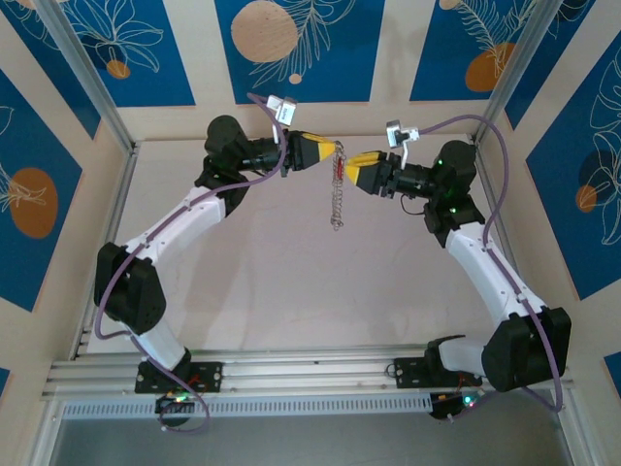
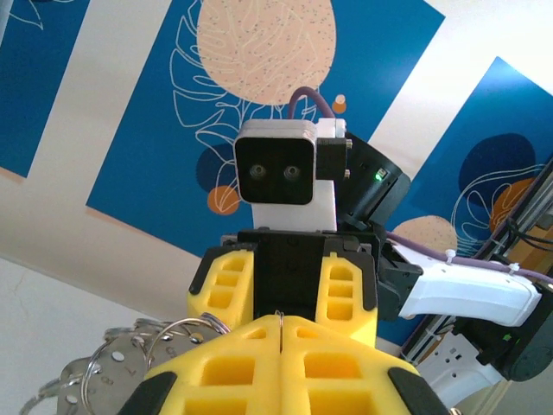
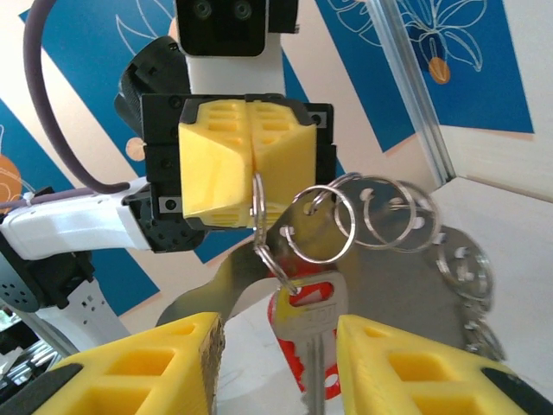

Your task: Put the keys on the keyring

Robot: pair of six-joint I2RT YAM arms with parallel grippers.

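Hanging from the keyring (image 3: 257, 212) at mid-frame of the right wrist view, one key (image 3: 309, 316) looks already threaded: silver blade, silver head, a red piece behind it, bright split rings and a chain (image 1: 337, 199) alongside. The left pincer (image 3: 252, 169) is clamped on the ring. The right pincer (image 3: 275, 324) stands apart at the frame's bottom edge. Whether more keys remain, I cannot tell.

The tabletop (image 1: 291, 291) lies free across centre and bottom of the top view — the keyring (image 3: 257, 203) and chain (image 1: 337, 199) hang between left pincer (image 1: 332, 149) and right pincer (image 1: 351, 163), upper centre.
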